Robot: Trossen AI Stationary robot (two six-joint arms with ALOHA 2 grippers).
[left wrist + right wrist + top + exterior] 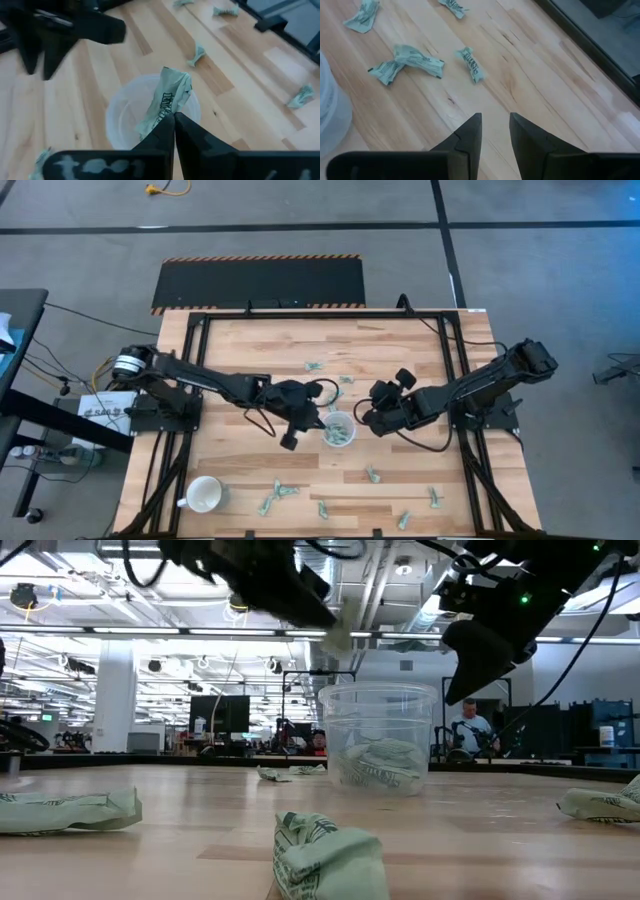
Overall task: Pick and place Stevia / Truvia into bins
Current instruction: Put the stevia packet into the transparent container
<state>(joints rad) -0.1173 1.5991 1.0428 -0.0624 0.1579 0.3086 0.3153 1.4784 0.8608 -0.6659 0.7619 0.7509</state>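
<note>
A clear plastic cup (338, 430) stands upright on the wooden table's middle, with several pale green sachets (385, 765) lying in it. My left gripper (318, 417) is just left of and above the cup's rim (120, 107), shut on one crumpled sachet (169, 97). The held sachet also shows in the low view (340, 635), above the cup (378, 740). My right gripper (372, 420) hangs just right of the cup, slightly open and empty (495, 130). The cup's wall shows at the edge of the right wrist view (330, 115). My left gripper pinches one end of the sachet (161, 119) between its two fingertips (187, 131). The fingers slant down from the table's left. The rest of the sachet sticks out past the fingertips, lifted clear, over the cup's opening.
Loose sachets lie scattered on the table: far of the cup (313, 365) (347, 379), near of it (372, 474) (280, 492), and toward the near right corner (435, 498). A white handled mug (205, 494) stands at the near left. A black frame (455, 360) borders the table.
</note>
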